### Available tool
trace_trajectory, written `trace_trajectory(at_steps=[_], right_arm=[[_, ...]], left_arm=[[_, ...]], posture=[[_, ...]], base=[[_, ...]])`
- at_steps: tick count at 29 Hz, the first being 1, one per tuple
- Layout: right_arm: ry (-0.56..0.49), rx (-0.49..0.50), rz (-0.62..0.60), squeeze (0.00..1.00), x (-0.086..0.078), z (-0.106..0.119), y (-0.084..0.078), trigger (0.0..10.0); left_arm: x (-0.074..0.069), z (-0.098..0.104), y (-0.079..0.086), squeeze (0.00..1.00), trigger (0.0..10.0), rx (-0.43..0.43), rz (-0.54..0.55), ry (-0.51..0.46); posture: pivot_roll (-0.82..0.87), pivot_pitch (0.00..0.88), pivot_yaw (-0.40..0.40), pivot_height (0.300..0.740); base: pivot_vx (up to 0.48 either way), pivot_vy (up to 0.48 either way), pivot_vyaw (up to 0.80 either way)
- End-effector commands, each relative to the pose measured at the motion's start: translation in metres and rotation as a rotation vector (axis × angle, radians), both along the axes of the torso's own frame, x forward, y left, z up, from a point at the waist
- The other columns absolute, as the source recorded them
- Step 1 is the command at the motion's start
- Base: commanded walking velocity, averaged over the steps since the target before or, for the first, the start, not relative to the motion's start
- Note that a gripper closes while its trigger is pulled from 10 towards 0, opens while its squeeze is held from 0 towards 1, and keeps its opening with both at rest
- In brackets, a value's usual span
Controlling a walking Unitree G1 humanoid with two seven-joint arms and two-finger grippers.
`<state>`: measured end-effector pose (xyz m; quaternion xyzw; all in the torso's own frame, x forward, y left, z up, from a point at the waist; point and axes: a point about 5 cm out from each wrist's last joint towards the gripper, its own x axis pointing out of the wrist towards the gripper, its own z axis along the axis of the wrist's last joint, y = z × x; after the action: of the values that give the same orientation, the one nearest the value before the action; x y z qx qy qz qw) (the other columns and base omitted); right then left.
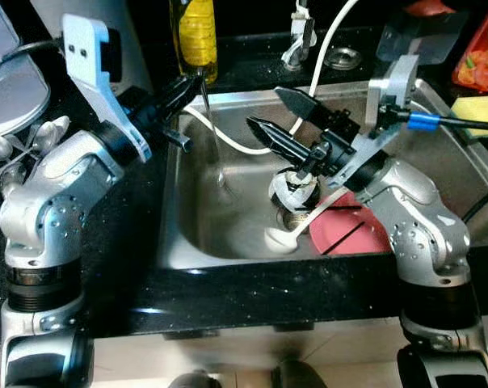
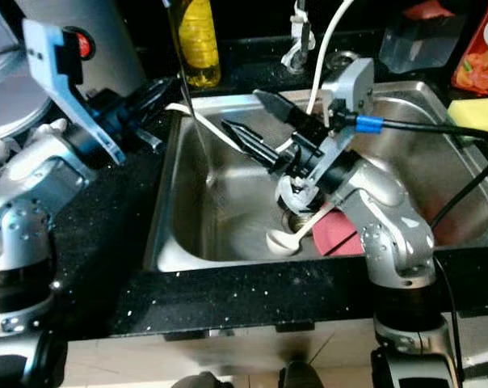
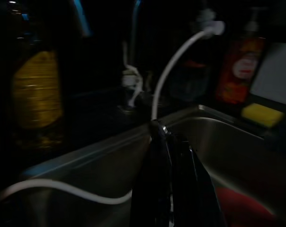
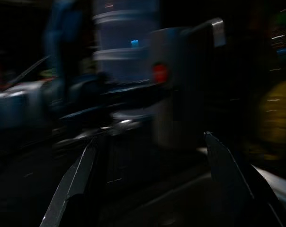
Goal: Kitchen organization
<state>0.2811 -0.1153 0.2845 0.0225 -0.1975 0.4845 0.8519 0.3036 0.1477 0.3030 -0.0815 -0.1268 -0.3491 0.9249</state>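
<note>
Black speckled countertop [image 1: 139, 267] surrounds a stainless steel sink basin [image 1: 228, 230], seen from above in both eye views.

Inside the basin: a white ladle [image 1: 286, 236] lies with its bowl near the front wall, handle angled up toward the right arm. Just beside it, on the right part of the basin floor, a red round plate [image 1: 349, 234] is seen, partly hidden under the right arm. A small white ring-shaped piece [image 1: 292, 192] sits over the drain area; what it is cannot be made out.

Right gripper [image 1: 278, 115] is held over the middle of the basin, pointing toward the left wall — its two black fingers are spread well apart, and nothing is gripped between them. The same wide gap is shown in the right wrist view, which is dark and blurred.

Left gripper [image 1: 187, 87] is placed at the basin's back left corner. Its fingers are closed together, and a thin metal rod [image 1: 212, 137] is seen running down from them into the basin; whether the rod is actually pinched cannot be told for certain.

A white flexible hose [image 1: 325, 44] is seen curving from the back ledge down into the sink.

On the back ledge: a yellow plastic bottle [image 1: 197, 34] stands just behind the left gripper. A yellow sponge [image 1: 478, 109] lies at the far right, with an orange soap dispenser [image 3: 238, 71] near it in the left wrist view.
</note>
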Motion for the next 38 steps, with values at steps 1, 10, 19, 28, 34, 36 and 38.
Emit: trace_trajectory(at_steps=[1,10,19,28,34,36,38], right_arm=[[-0.005,-0.02,0.053,0.0,-0.007,-0.001,0.009,10.0],[0.11,-0.078,-0.198,0.0,0.024,-0.03,0.028,10.0],[0.12,-0.018,-0.339,0.0,0.039,-0.025,0.023,10.0],[0.098,0.08,-0.249,0.0,0.031,-0.014,0.028,10.0],[0.068,0.22,-0.533,0.0,0.05,0.003,-0.013,10.0],[0.048,0.231,-0.58,0.0,0.051,0.007,-0.022,10.0],[0.012,0.248,-0.638,0.0,0.051,0.018,-0.04,10.0]], left_arm=[[0.001,0.005,-0.001,0.0,10.0,0.0,0.008,-0.025],[-0.005,0.016,-0.019,0.0,10.0,-0.018,-0.115,-0.078],[-0.008,0.019,-0.02,0.0,10.0,-0.028,-0.138,-0.089],[-0.007,0.018,-0.021,0.0,10.0,-0.031,-0.123,-0.094],[0.022,0.013,0.02,0.0,10.0,0.076,0.389,-0.07],[0.026,0.007,0.034,0.0,10.0,0.103,0.513,-0.007],[0.028,-0.011,0.076,0.0,10.0,0.13,0.822,0.172]], posture=[[-0.08,0.096,0.098,0.74],[-0.07,0.09,0.102,0.74],[-0.07,0.094,0.098,0.74],[-0.08,0.097,0.101,0.74],[-0.07,0.101,0.106,0.74],[-0.06,0.106,0.107,0.74],[-0.06,0.11,0.108,0.74]], base=[[0.0,0.0,0.0],[0.0,0.0,0.0],[0.0,0.0,0.0],[0.0,0.0,0.0],[0.0,0.0,0.0],[0.0,0.0,0.0],[0.0,0.0,0.0]])
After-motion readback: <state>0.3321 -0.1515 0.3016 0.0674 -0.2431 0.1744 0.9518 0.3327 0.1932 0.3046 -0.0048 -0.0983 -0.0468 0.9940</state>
